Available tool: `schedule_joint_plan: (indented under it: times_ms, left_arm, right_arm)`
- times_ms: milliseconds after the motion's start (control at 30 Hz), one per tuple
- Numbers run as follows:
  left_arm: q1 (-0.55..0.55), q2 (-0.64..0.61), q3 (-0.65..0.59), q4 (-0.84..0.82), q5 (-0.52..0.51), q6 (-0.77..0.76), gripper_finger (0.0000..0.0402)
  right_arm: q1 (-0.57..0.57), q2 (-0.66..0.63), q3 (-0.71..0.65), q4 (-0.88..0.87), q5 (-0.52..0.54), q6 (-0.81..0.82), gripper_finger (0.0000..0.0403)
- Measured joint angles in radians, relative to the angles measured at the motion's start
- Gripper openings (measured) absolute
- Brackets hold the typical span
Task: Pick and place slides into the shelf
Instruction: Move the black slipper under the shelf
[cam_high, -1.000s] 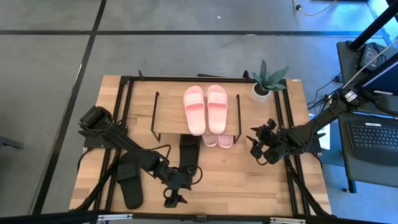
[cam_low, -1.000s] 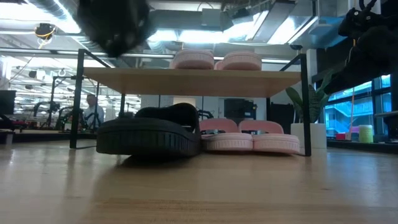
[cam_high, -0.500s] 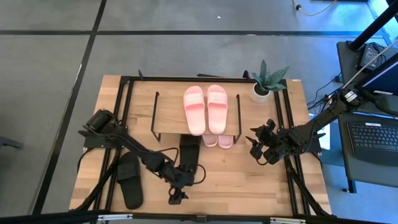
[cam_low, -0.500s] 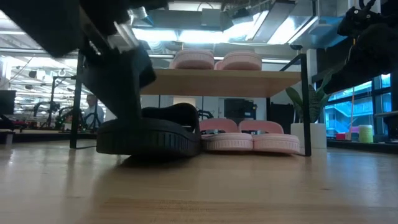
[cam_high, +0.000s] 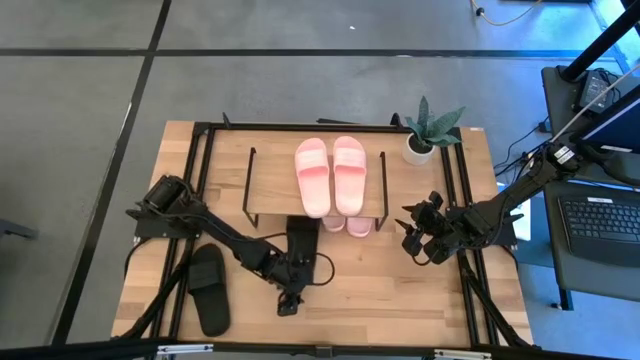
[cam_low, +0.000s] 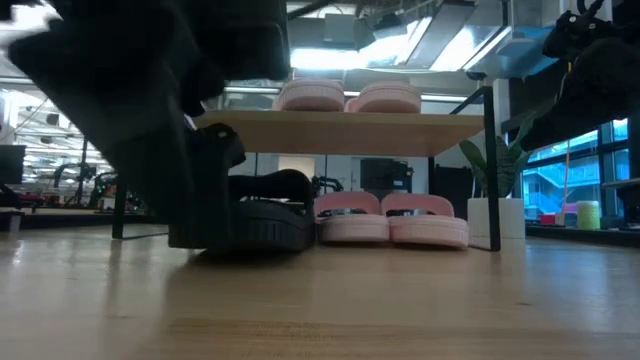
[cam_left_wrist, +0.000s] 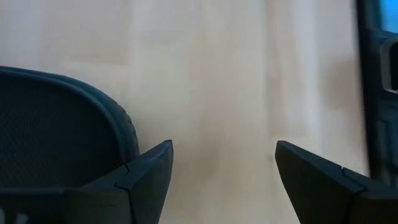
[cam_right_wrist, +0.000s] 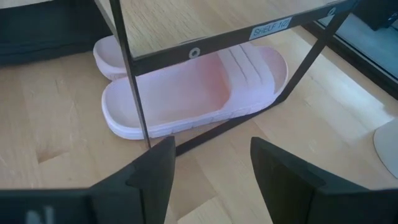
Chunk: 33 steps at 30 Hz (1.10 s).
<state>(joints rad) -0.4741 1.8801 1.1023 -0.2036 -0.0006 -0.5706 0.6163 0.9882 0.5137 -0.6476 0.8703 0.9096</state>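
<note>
The shelf (cam_high: 275, 180) carries one pink pair (cam_high: 330, 172) on its top board. A second pink pair (cam_low: 390, 220) lies on the table under it and fills the right wrist view (cam_right_wrist: 193, 93). One black slide (cam_high: 300, 240) lies flat with its toe end under the shelf. The other black slide (cam_high: 208, 290) lies on the table near the left edge. My left gripper (cam_high: 290, 300) is open, low at the first black slide's heel. My right gripper (cam_high: 412, 238) is open and hovers to the right of the shelf. My left gripper (cam_left_wrist: 224, 149) points down at the table, its fingers open. The outer side of one finger (cam_left_wrist: 146, 171) is against the black slide's heel rim (cam_left_wrist: 121, 127), on the slide's near end. The slide lies flat on the table.
A potted plant (cam_high: 428, 135) stands at the shelf's far right corner. Black frame rails (cam_high: 200, 170) run along the table's left and right sides. Bare wood (cam_high: 380, 290) lies near the front edge between the arms. A keyboard sits off the table to the right.
My left gripper has moved toward the far edge and a little right, dropping low behind the black slide's heel. That slide has slid farther under the shelf. The pink pair beneath the shelf has shifted slightly.
</note>
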Motion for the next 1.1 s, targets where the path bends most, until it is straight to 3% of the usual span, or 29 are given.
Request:
schedule_joint_plan:
  times_ms: [500, 1100]
  left_arm:
    - [0.060, 0.000, 0.000, -0.065, -0.106, 0.032, 0.0273]
    - [0.174, 0.000, 0.000, -0.111, -0.169, 0.207, 0.0273]
  right_arm:
    - [0.000, 0.000, 0.000, -0.001, 0.000, -0.006, 0.0210]
    - [0.000, 0.000, 0.000, -0.001, 0.000, -0.028, 0.0210]
